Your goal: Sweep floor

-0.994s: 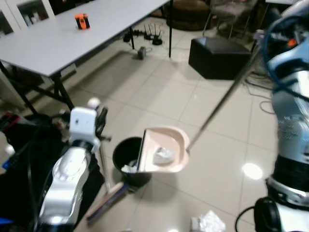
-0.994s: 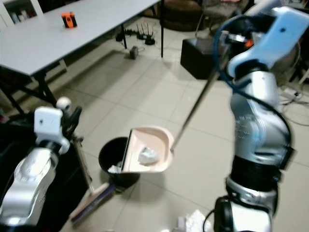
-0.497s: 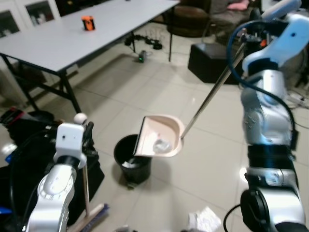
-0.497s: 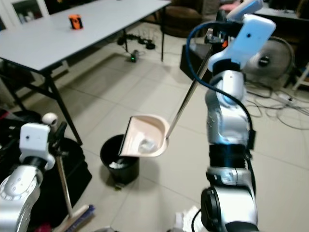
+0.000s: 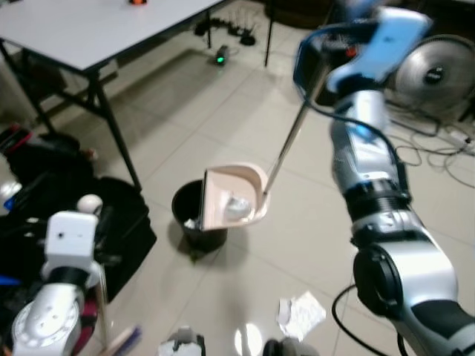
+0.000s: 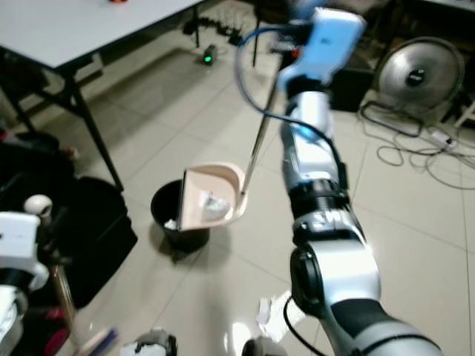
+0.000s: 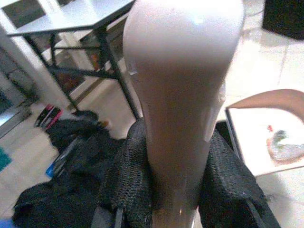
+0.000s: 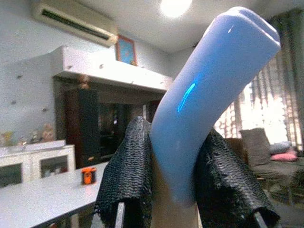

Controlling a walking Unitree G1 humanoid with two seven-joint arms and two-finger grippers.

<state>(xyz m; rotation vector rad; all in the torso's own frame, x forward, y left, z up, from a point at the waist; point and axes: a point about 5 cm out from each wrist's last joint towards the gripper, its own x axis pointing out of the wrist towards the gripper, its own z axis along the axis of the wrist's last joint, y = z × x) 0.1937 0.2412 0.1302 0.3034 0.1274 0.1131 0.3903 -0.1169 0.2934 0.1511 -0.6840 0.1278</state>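
A pink dustpan (image 5: 223, 185) hangs tipped over a black bin (image 5: 189, 222), with a crumpled paper wad (image 5: 237, 206) lying in it. Its long metal handle (image 5: 289, 133) slants up to my raised right arm. In the right wrist view my right gripper (image 8: 173, 130) is shut on the handle's blue end (image 8: 209, 80). In the left wrist view my left gripper (image 7: 178, 133) is shut on the broom stick (image 7: 183, 85), low at the left. The broom head (image 5: 122, 341) rests on the floor by my left arm. Another crumpled paper (image 5: 300, 315) lies on the tiles in front.
A grey table (image 5: 89, 30) stands at the back left, with black bags (image 5: 67, 185) piled under and beside it. A floor fan (image 5: 438, 70) and loose cables (image 5: 445, 156) are at the right. Open tile floor lies between bin and fan.
The camera has swung and tilted down. My right arm has come in closer with the handle held steeper; the dustpan stays over the bin. My left arm and broom sit lower in view.
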